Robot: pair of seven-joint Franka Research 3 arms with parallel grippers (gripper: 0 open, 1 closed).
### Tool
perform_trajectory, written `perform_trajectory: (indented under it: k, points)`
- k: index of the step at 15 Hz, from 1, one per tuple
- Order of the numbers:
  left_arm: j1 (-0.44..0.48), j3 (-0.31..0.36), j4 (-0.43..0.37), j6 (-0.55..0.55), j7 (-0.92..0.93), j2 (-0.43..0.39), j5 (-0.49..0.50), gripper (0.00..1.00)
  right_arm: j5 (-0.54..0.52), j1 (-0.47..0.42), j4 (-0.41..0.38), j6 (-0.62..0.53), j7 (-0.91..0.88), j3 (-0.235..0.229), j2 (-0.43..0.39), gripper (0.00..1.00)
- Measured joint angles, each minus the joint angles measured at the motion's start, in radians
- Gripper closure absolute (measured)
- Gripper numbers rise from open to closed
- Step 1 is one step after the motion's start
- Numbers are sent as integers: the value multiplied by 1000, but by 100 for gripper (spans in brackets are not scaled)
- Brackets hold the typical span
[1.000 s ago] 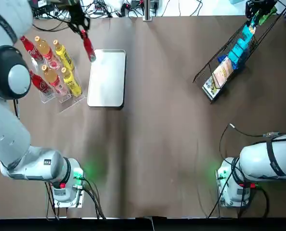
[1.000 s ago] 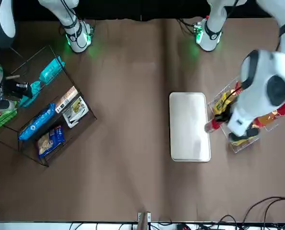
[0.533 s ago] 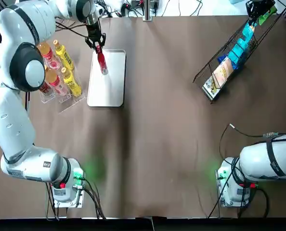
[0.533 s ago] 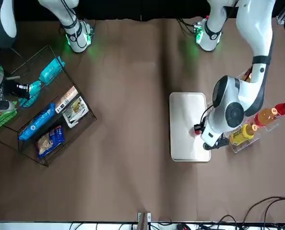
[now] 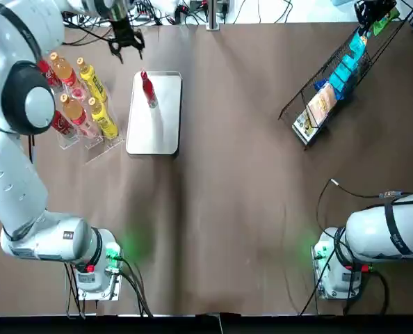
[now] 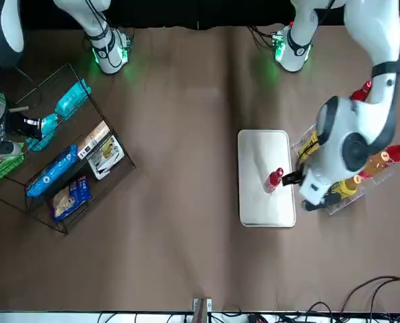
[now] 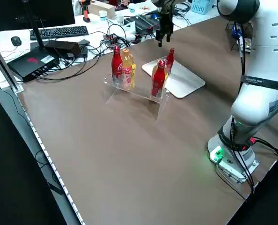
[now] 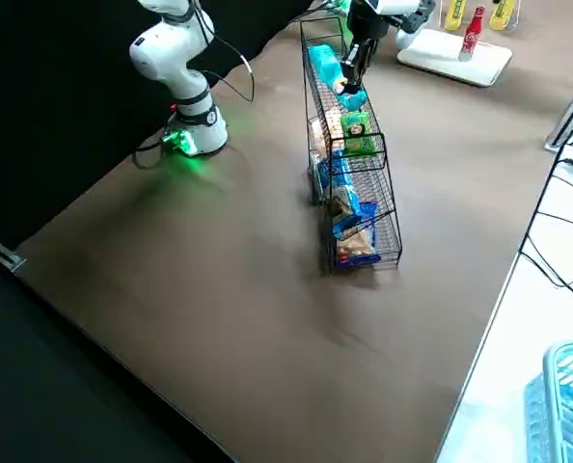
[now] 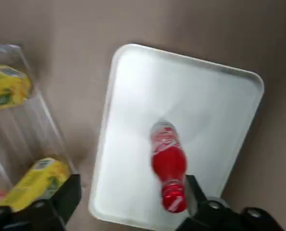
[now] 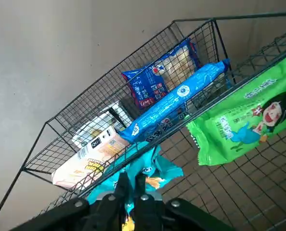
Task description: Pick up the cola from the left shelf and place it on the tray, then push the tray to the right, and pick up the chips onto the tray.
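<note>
A red cola bottle stands upright on the silver tray, near its far end. My left gripper hovers open above the table, off the tray's far-left corner, holding nothing. My right gripper sits at the far end of the wire rack, fingers together against a teal snack packet. Whether it grips the packet is unclear.
A clear shelf left of the tray holds red, orange and yellow bottles. The wire rack at the far right carries blue, green and tan packets. Cables lie beyond the table's far edge.
The left gripper carried the cola from the shelf to the tray, set it upright, let go, and pulled back to the far left. The right arm stayed still.
</note>
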Motion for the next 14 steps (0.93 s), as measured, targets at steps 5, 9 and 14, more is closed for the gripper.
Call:
perform_trajectory:
  k: [5,9,14]
  points:
    - [99,13,-45,10,159,45,16,0,32,5,107,-95,0,5,0,93]
    - [90,13,-164,230,158,128,64,0,140,14,136,-99,1,15,0,93]
    - [92,13,-285,383,156,156,65,7,299,42,136,-100,1,19,1,93]
